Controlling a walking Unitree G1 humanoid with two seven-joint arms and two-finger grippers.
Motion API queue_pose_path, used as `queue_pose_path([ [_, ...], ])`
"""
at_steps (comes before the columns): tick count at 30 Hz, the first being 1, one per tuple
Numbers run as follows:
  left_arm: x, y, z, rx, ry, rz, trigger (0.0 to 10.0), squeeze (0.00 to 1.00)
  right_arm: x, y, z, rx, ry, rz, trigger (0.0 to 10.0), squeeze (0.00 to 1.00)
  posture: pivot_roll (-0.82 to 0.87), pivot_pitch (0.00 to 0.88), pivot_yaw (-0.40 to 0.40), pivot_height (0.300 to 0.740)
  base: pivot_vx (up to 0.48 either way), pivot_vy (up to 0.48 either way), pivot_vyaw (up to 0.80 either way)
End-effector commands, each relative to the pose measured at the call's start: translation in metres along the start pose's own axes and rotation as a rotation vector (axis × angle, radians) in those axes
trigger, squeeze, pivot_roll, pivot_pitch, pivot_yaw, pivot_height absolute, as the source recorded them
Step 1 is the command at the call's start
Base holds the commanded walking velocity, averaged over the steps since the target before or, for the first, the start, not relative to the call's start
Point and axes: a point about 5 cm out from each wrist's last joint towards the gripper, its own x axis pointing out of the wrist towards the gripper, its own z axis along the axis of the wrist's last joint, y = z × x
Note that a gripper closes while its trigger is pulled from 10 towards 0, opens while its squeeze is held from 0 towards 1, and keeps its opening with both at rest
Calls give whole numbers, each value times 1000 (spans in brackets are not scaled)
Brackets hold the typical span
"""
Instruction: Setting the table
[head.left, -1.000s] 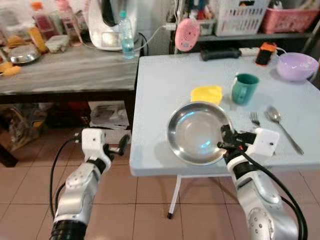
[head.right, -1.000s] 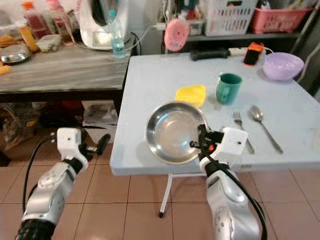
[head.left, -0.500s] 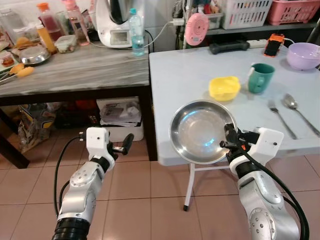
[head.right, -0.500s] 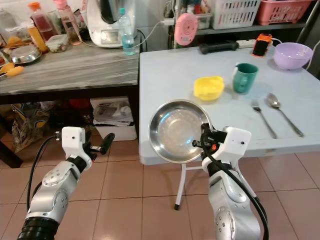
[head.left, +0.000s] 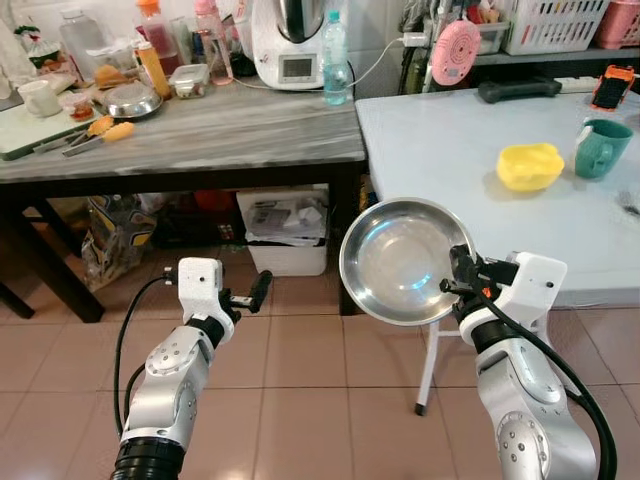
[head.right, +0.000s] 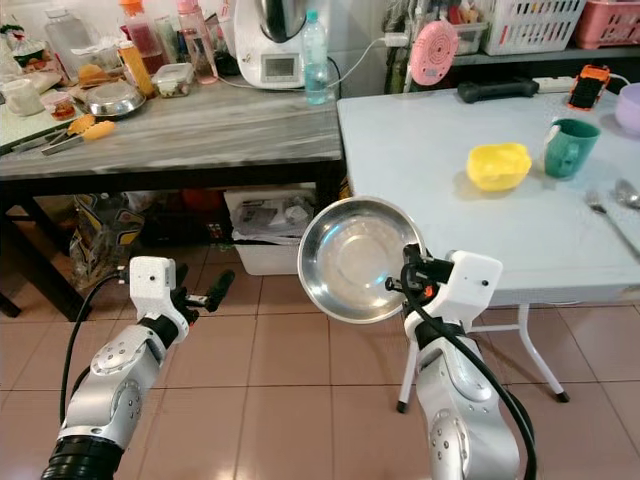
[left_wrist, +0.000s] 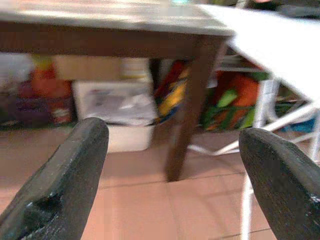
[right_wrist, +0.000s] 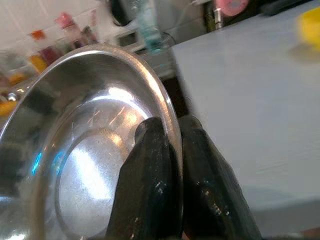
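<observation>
Right end effector (head.left: 452, 283) clenched on rim of steel plate (head.left: 400, 262), plate tilted up, held in air just short of white bench (head.left: 470, 140) edge. Plate looks light, stiff, slick; a rim pinch is the sensible hold. Left end effector (left_wrist: 170, 185) released, idle, over floor at about bench height. Beyond plate on bench: yellow bowl (head.left: 529, 166), green mug (head.left: 601, 148). No writing readable, probably too blurred.
</observation>
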Motion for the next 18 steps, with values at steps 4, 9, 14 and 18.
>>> queue_pose_path([
  [4, 2, -1, 4, 5, -15, 2, 10000, 0, 1, 3, 5, -11, -25, 19, 10000, 0, -94, 15, 63, 740, 0, 480, 0],
  [9, 2, -2, 3, 7, -14, 2, 10000, 0, 2, 2, 5, -14, -24, 17, 10000, 0, -93, 13, 61, 740, 0, 480, 0],
  [14, 2, -2, 3, 13, -14, 4, 10000, 0, 2, 1, 4, -15, -22, 17, 10000, 0, -93, 11, 60, 740, 0, 480, 0],
  [18, 2, 1, 6, 40, -42, 39, 10000, 0, 2, 0, 4, -19, -22, 16, 10000, 0, -92, 8, 58, 740, 0, 120, 0],
])
